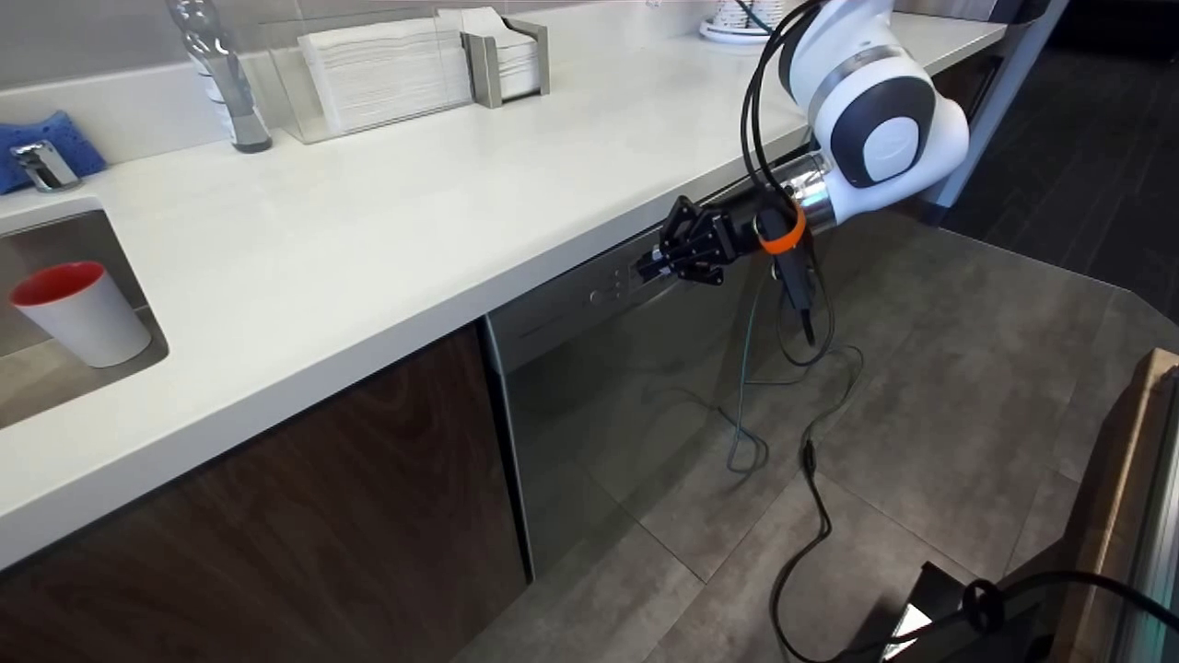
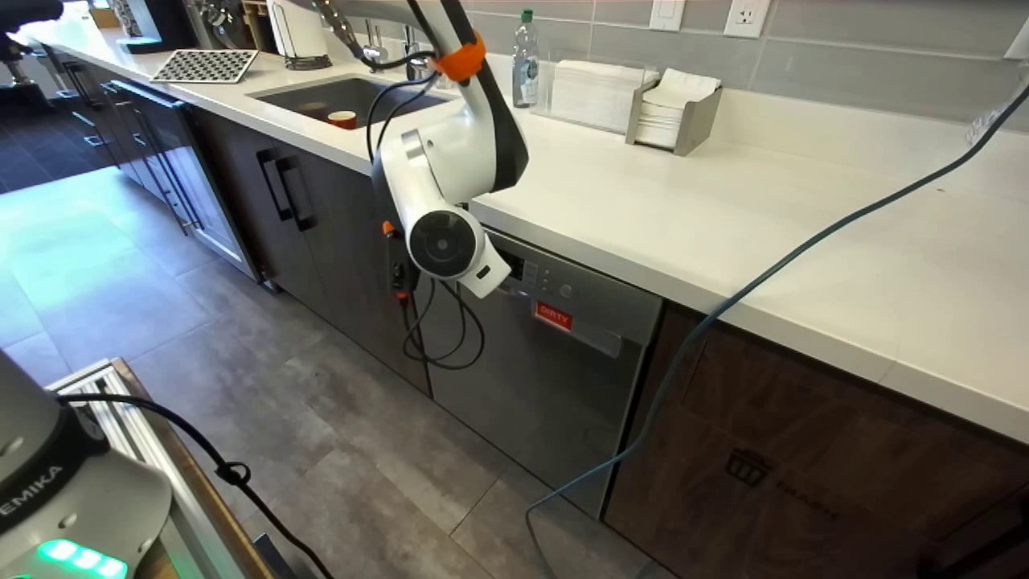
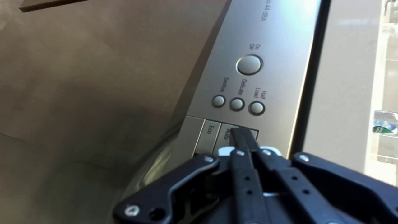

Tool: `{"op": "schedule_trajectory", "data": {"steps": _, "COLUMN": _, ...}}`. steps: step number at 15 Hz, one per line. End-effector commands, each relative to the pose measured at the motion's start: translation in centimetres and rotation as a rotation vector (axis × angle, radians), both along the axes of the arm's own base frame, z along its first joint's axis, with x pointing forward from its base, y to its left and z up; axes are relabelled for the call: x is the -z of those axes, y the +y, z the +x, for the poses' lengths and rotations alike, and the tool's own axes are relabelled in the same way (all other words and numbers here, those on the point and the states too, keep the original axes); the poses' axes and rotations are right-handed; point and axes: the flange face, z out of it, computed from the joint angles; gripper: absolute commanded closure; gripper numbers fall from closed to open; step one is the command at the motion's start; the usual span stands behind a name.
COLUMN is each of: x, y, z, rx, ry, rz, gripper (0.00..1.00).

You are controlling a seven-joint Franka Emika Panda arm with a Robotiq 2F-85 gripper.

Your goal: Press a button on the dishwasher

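- The arm (image 1: 889,120) was angled down-left from the upper right.
- The gripper (image 3: 242,133) was held, fingers together, near the "Auto" key (image 3: 224,138).
- The grey dishwasher (image 1: 585,433) was seen mid-frame, with 4 round buttons (image 3: 237,104).

I see the white counter (image 1: 414,203) carrying an upright bottle (image 1: 226,94); boxed napkins (image 1: 387,78) stand just beside it, a blue sponge (image 1: 79,143) on its other side.

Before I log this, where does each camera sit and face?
Exterior view: high near the sink, looking along the counter; arm and gripper show.
Exterior view: high by the base, looking down at the dishwasher, sink beyond; arm shows too.
Wrist view: behind the gripper, facing the buttons; fingers show.
Both exterior views share sink, counter, dishwasher, arm.
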Motion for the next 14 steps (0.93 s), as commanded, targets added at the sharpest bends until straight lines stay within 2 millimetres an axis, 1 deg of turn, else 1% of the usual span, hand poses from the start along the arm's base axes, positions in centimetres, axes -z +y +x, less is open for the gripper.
{"op": "schedule_trajectory", "data": {"steps": 1, "x": 0.4, "y": 0.3, "z": 1.0, "rx": 0.027, "ry": -0.030, "rz": 0.000, "gripper": 1.00}}
{"op": "schedule_trajectory", "data": {"steps": 14, "x": 0.0, "y": 1.6, "z": 2.0, "rx": 0.136, "ry": -0.084, "rz": 0.007, "gripper": 1.00}}
